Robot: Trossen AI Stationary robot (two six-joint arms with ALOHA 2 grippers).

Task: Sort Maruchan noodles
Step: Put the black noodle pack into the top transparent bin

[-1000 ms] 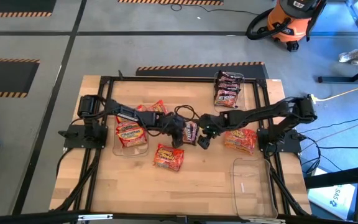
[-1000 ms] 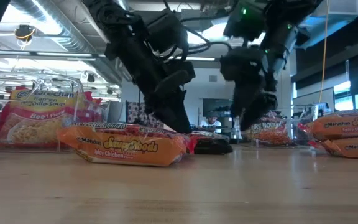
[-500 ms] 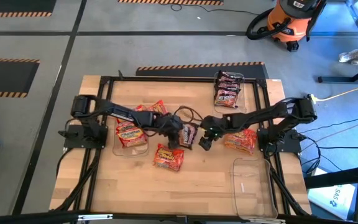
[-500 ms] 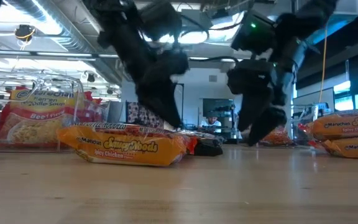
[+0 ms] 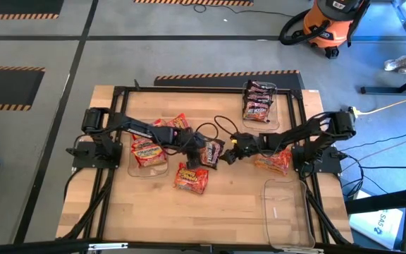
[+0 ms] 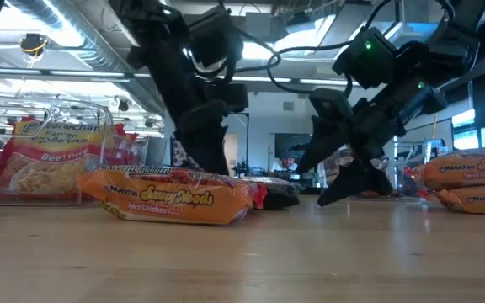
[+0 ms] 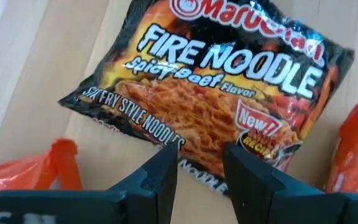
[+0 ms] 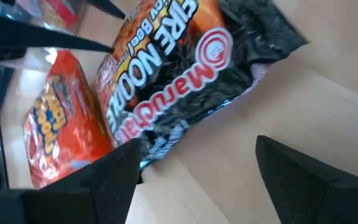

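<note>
- The dark maroon, crinkly plastic Fire Noodle packet (image 5: 211, 152) lies near the middle of my light wooden desk (image 5: 224, 212), face up, its black-and-flame print filling both wrist views (image 7: 216, 93) (image 8: 179, 68).
- My left hand (image 5: 197, 149) is at one edge of that packet; in its wrist view the two dark fingers (image 7: 160, 177) stand a narrow gap apart with the packet's rim at their tips. They are not pinching the rim; the packet lies flat on the desk.
- My right hand (image 5: 235, 147) comes in from the opposite side, low over the desk, its fingers (image 8: 114, 171) spread wide and holding nothing; one tip is at the packet's edge, the other well off over bare wood. I take this as lining up to take the packet, since the matching maroon packets are on my right.
- Those maroon packets (image 5: 257, 101) sit in a clear plastic rectangular bin (image 5: 272, 90) at the far edge, the likely destination.
- An orange-red Spicy Chicken packet (image 5: 191, 177) lies loose just beside the maroon one, toward the near edge.
- Red-and-yellow packets (image 5: 149, 148) are gathered in a clear bin (image 5: 150, 169) on my left; more orange-red ones (image 5: 273, 159) lie on my right.
- Another clear bin (image 5: 285, 212) stands at the near right corner.
</note>
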